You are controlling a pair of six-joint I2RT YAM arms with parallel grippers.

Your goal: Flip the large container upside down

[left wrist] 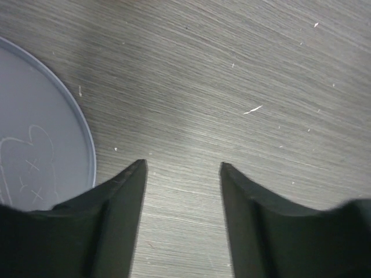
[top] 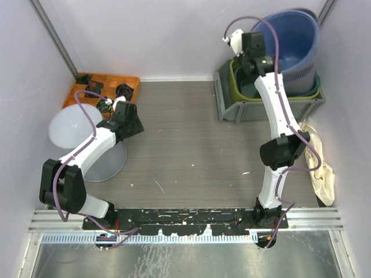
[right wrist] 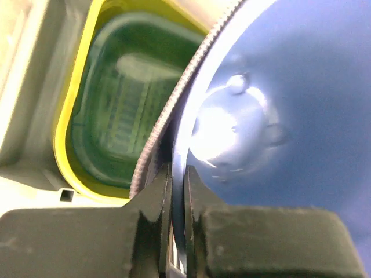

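The large blue container [top: 293,43] stands tilted at the far right, resting in a yellow-rimmed green bin [top: 246,87]. My right gripper [top: 250,43] is shut on the container's left rim. In the right wrist view the two fingers [right wrist: 162,197] pinch the thin blue rim [right wrist: 191,127], with the shiny blue inside [right wrist: 278,116] to the right and the green bin [right wrist: 124,110] at the upper left. My left gripper [top: 132,124] is open and empty, low over the bare table; its open fingertips [left wrist: 138,174] show in the left wrist view.
A grey tray [top: 229,104] holds the green bin. A pale round lid [top: 75,130] lies under my left arm, its rim in the left wrist view [left wrist: 87,133]. A wooden box of small parts [top: 104,87] sits far left. A cream cloth [top: 322,168] lies at the right edge.
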